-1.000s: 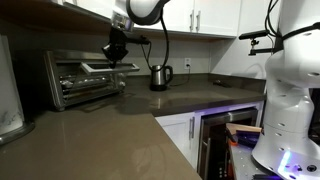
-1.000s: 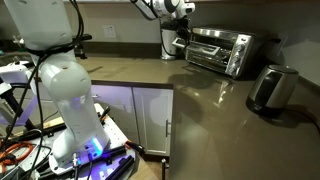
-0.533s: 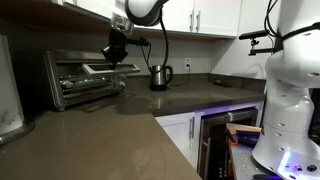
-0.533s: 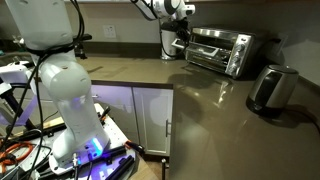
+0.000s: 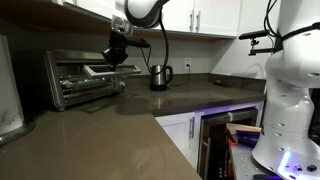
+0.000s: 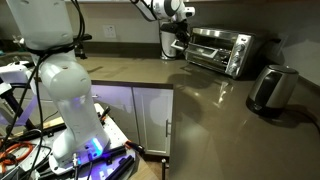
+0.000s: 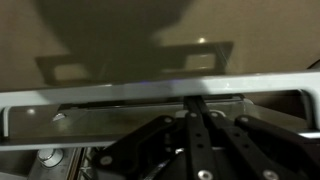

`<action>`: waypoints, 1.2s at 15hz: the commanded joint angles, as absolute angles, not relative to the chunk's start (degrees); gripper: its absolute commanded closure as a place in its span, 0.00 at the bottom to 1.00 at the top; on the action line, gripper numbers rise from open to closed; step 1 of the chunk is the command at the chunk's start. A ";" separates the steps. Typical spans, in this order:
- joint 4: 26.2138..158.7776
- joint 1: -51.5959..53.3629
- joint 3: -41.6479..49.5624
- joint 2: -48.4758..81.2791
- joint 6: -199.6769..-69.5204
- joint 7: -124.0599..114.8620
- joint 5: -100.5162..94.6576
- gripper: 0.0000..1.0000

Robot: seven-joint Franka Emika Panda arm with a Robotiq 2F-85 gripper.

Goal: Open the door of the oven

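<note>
The silver toaster oven (image 5: 68, 88) stands on the counter against the wall and also shows in the other exterior view (image 6: 232, 52). Its glass door (image 5: 100, 69) is tilted part-way open, top edge away from the oven body. My gripper (image 5: 117, 58) sits at the door's top edge in both exterior views (image 6: 181, 42). In the wrist view the silver bar handle (image 7: 110, 98) runs across the frame above the glass. My gripper (image 7: 197, 104) has its dark fingers pressed together, tips at the handle. Whether they hook over it is hidden.
A small steel kettle (image 5: 159, 76) stands on the counter beside the oven, also visible in the other exterior view (image 6: 270, 88). The brown counter (image 5: 120, 135) is L-shaped. An under-counter appliance (image 5: 222, 140) stands below. The white robot base (image 6: 74, 149) is near the counter.
</note>
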State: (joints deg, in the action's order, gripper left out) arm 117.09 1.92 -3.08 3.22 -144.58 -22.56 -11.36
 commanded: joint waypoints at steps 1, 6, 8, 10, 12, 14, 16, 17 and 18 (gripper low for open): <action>117.68 2.37 -2.53 1.86 -142.52 -20.44 -10.04 0.96; 117.62 2.39 -2.43 1.00 -140.66 -21.22 -11.10 0.96; 117.60 2.36 -2.46 0.65 -139.83 -21.29 -11.21 0.96; 117.57 2.30 -2.49 0.34 -139.05 -21.30 -11.27 0.96; 117.57 2.26 -2.53 0.16 -138.55 -21.27 -11.18 0.96; 117.54 2.20 -2.53 0.00 -137.96 -21.14 -11.08 0.96; 117.49 2.13 -2.51 0.18 -137.83 -20.65 -10.50 0.96; 117.51 2.12 -2.50 0.29 -137.94 -20.56 -10.41 0.96; 117.53 2.11 -2.50 0.47 -138.24 -20.45 -10.18 0.96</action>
